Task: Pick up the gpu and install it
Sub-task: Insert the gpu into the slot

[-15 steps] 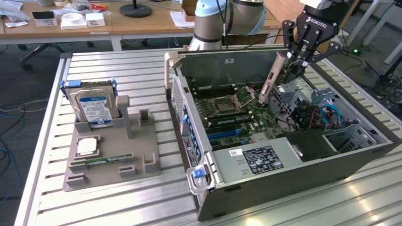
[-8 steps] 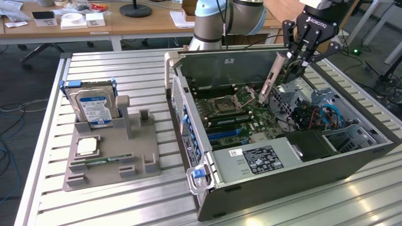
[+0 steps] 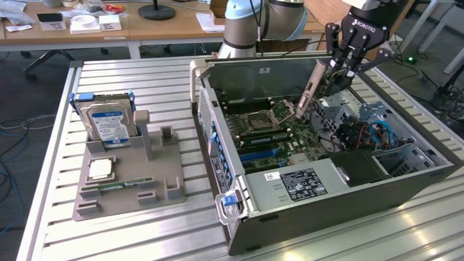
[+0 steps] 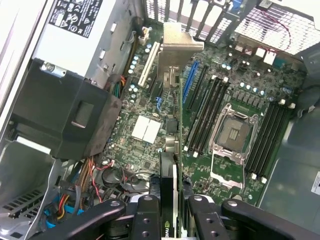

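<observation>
Partly closed, the tool (image 3: pixel 338 79) grips the gpu (image 3: pixel 312 88) above the motherboard (image 3: pixel 270 135).

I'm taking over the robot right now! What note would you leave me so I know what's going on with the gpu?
Tool: shut on the gpu.
Where things are: the gpu hangs in the air inside the open computer case, above the motherboard. The hard drive stands in the grey stand on the exterior view's left, away from the tool.
Done: the gpu is picked up and is over the board.
Left: it does not look seated in any slot yet, so the install is not finished.
</observation>
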Controlling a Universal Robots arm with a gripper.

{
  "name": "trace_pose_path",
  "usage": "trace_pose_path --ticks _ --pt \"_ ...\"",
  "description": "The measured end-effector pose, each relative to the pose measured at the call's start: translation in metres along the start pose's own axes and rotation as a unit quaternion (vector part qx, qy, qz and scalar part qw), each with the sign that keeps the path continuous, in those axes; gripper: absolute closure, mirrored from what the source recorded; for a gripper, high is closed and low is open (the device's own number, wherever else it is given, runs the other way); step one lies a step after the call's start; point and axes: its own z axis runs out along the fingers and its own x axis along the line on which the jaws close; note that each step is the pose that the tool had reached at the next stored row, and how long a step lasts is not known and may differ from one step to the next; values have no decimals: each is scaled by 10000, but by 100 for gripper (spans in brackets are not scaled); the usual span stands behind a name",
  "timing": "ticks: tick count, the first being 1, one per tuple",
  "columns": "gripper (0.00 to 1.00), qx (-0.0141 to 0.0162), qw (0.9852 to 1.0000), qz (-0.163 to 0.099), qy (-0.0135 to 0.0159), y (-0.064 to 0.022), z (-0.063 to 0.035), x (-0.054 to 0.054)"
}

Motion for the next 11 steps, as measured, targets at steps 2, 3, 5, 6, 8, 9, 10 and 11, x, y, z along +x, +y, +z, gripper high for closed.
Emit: trace_pose_path --ticks 2,3,5,6,8,9,10,11 --pt "74 0 10000 99 -8 8 1 -3" --pt "74 -1 9999 150 -12 12 2 -5" --pt "74 -1 9996 288 -23 20 4 -8" --pt "74 -1 9994 351 -28 23 5 -8" --pt "74 -2 9989 472 -38 28 7 -10" --pt "74 -2 9986 533 -43 30 8 -11" --pt "74 -2 9982 595 -48 32 8 -12" --pt "74 -2 9978 657 -53 34 9 -12"
